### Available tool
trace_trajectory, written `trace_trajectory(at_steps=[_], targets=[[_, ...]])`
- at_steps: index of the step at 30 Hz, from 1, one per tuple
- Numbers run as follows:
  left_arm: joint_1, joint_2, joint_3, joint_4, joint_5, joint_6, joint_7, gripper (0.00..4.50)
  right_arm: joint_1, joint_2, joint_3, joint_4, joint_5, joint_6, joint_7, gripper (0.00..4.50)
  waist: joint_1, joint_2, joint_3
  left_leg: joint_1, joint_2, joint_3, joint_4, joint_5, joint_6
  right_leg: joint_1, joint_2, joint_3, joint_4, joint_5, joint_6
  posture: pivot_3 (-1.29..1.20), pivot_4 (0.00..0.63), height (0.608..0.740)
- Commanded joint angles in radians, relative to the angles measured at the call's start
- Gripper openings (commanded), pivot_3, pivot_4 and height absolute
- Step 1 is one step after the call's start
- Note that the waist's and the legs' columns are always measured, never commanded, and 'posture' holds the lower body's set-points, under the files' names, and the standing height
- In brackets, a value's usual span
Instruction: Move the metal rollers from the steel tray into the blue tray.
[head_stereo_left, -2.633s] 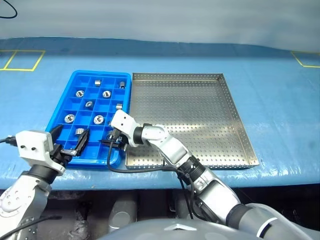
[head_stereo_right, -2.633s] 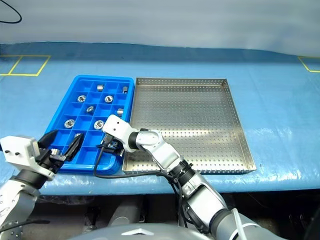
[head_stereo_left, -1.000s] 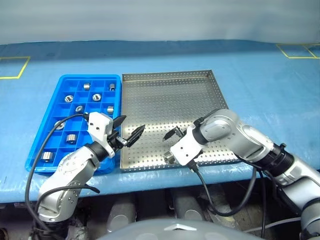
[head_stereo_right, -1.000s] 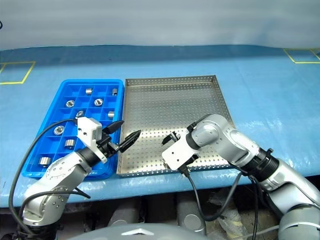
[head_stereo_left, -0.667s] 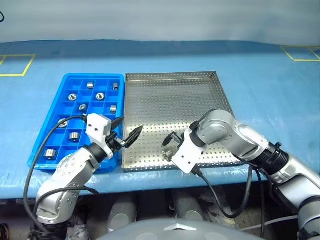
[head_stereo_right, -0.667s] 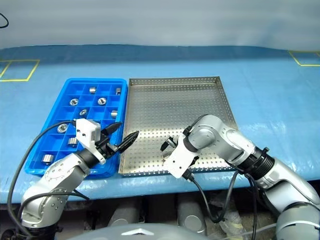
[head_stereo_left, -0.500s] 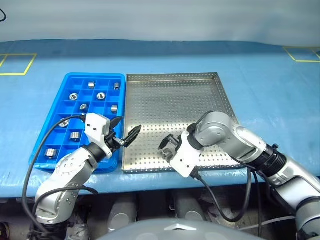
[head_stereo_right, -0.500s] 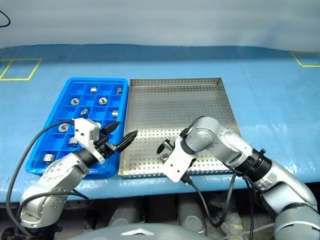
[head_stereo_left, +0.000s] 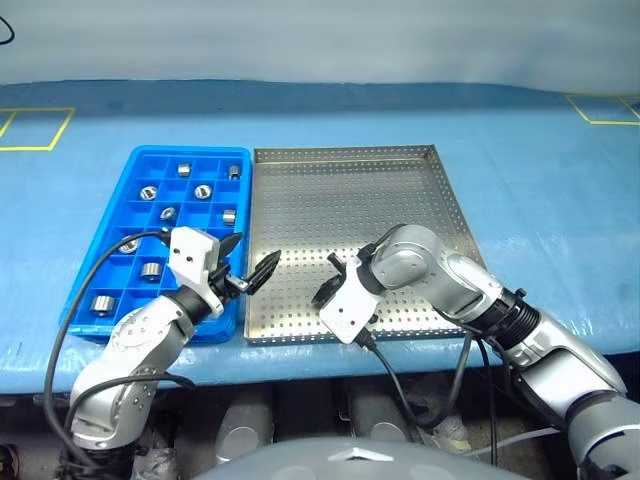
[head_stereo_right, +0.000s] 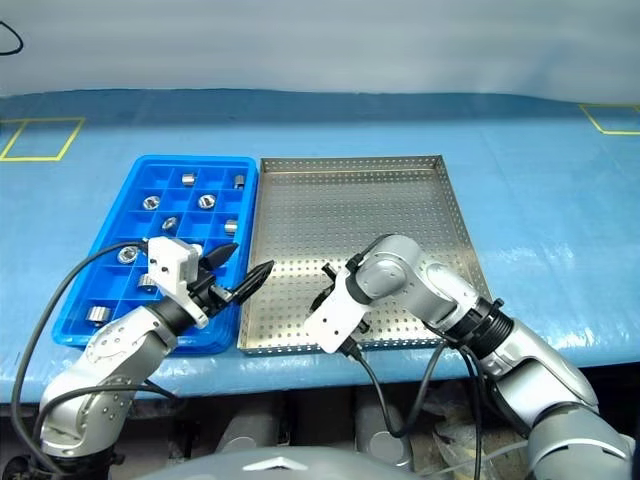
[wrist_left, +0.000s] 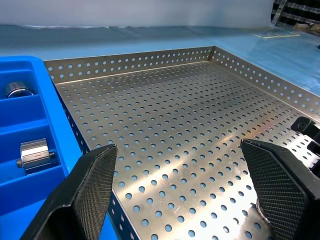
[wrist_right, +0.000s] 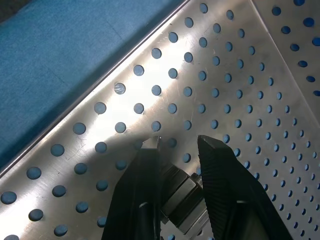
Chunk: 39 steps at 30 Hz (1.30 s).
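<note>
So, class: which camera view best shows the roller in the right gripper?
The right wrist view: the roller sits close up between the right gripper fingers, over the steel tray. In the head views the gripper hides it. The left wrist view catches just a bit of that gripper.

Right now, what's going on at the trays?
The right gripper is shut on a metal roller low over the near part of the steel tray, whose perforated floor otherwise looks bare. The left gripper hangs open above the seam between the two trays, holding nothing. Rollers already sit in several compartments of the blue tray.
</note>
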Motion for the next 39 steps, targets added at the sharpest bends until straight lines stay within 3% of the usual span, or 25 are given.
trace_trajectory(at_steps=[1, 10, 13, 16, 33, 39], targets=[[0.000, 0.000, 0.017, -0.047, -0.003, -0.017, 0.004, 4.33, -0.013, 0.004, -0.029, 0.006, -0.003, 0.003, -0.008, 0.68, 0.000, 0.000, 0.000, 0.000, 0.000, 0.000, 0.000, 0.000, 0.000, 0.000, 0.000, 0.000, 0.000, 0.000, 0.000, -0.07, 0.150, 0.740], [-0.002, 0.001, 0.016, -0.043, -0.007, -0.018, 0.004, 4.33, -0.019, -0.007, -0.051, -0.065, 0.004, 0.048, 0.024, 0.68, -0.001, 0.000, 0.000, 0.000, 0.000, 0.000, 0.000, 0.000, 0.000, 0.000, 0.000, 0.000, 0.000, 0.000, 0.000, -0.08, 0.150, 0.740], [-0.003, 0.002, 0.017, -0.041, -0.007, -0.019, 0.003, 4.33, -0.022, -0.005, -0.056, -0.075, 0.000, 0.046, 0.022, 1.26, -0.001, 0.000, 0.000, 0.000, 0.000, 0.000, 0.000, 0.000, 0.000, 0.000, 0.000, 0.000, 0.000, 0.000, 0.000, -0.08, 0.150, 0.740], [-0.003, 0.001, 0.019, -0.041, -0.007, -0.019, 0.004, 4.33, -0.026, 0.001, -0.061, -0.090, -0.004, 0.039, 0.010, 2.22, -0.001, 0.000, 0.000, 0.000, 0.000, 0.000, 0.000, 0.000, 0.000, 0.000, 0.000, 0.000, 0.000, 0.000, 0.000, -0.08, 0.150, 0.740], [0.007, 0.002, 0.027, -0.051, -0.007, -0.020, 0.008, 4.33, -0.093, -0.006, -0.037, 0.084, -0.118, -0.020, 0.011, 2.22, 0.000, 0.000, 0.000, 0.000, 0.000, 0.000, 0.000, 0.000, 0.000, 0.000, 0.000, 0.000, 0.000, 0.000, 0.000, -0.06, 0.150, 0.740], [0.002, 0.000, 0.023, -0.048, -0.006, -0.020, 0.007, 4.33, -0.135, 0.010, -0.049, 0.150, -0.170, -0.036, -0.048, 2.22, -0.001, 0.000, 0.000, 0.000, 0.000, 0.000, 0.000, 0.000, 0.000, 0.000, 0.000, 0.000, 0.000, 0.000, 0.000, -0.06, 0.150, 0.740]])
